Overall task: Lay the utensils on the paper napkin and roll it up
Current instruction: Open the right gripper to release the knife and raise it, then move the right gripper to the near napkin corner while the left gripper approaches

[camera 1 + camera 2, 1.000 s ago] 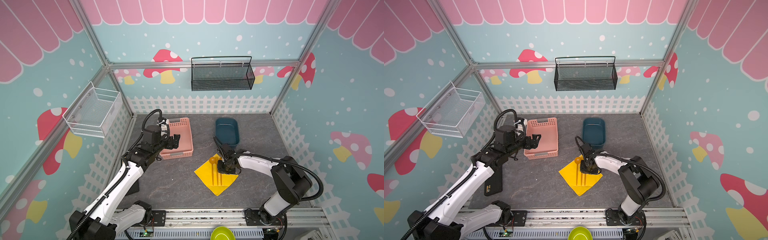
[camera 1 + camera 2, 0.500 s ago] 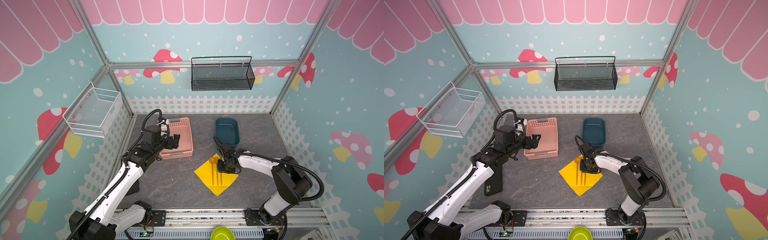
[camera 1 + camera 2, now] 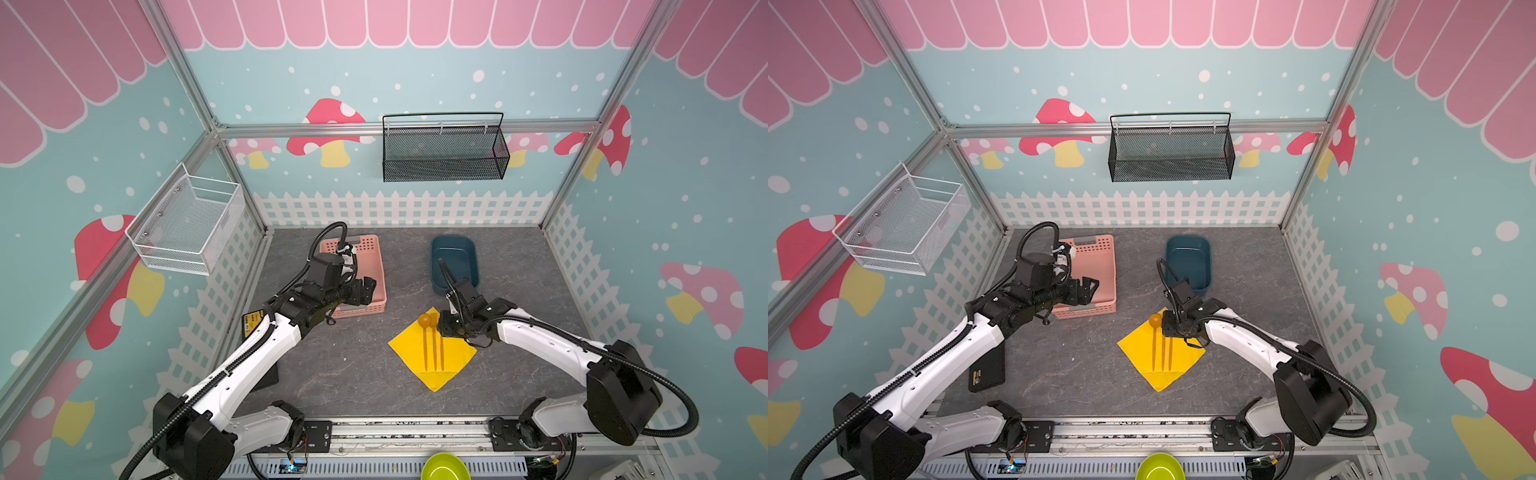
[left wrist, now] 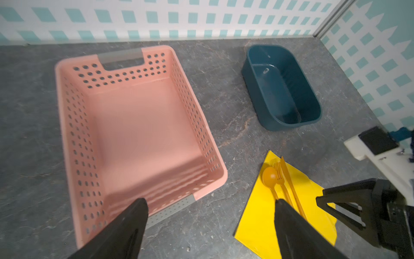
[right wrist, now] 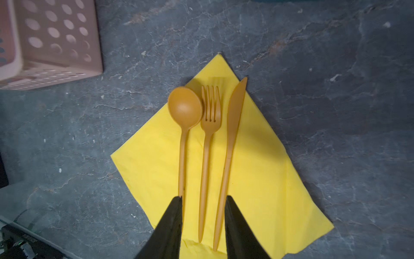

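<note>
Right wrist view, entries running outward from the right pincer (image 5: pixel 203 197).

1. Right pincer: its fingers are standing apart and clamping nothing. The handle ends of the fork (image 5: pixel 210 116) and knife (image 5: pixel 234 112) are lying in the gap, and the spoon (image 5: pixel 184 109) handle is passing close beside one finger; contact cannot be told.
2. Utensils: all three are lying flat and side by side. Their long axes are running straight ahead of the pincer, handles toward it and heads away. The spoon bowl is touching the fork head.
3. Paper napkin (image 5: pixel 264 179): it is lying flat and unrolled on the table (image 5: pixel 336 89) under the utensils. One corner is pointing ahead past the heads, and the side corners are spreading to either flank of the pincer. The spoon bowl and knife tip are slightly overhanging its edges.
4. Pink basket (image 5: pixel 51 44): it is sitting ahead on the spoon's side, apart from the napkin.
5. Left pincer (image 4: pixel 210 200), left wrist view: its fingers are spread wide and holding nothing. It is hovering over the basket's near corner, well apart from the napkin.

Assessment: placing is looking complete and rolling is not yet begun. The roll probably needs to turn about the utensils' long axis, starting from a flank corner. The right arm is the nearer one.
</note>
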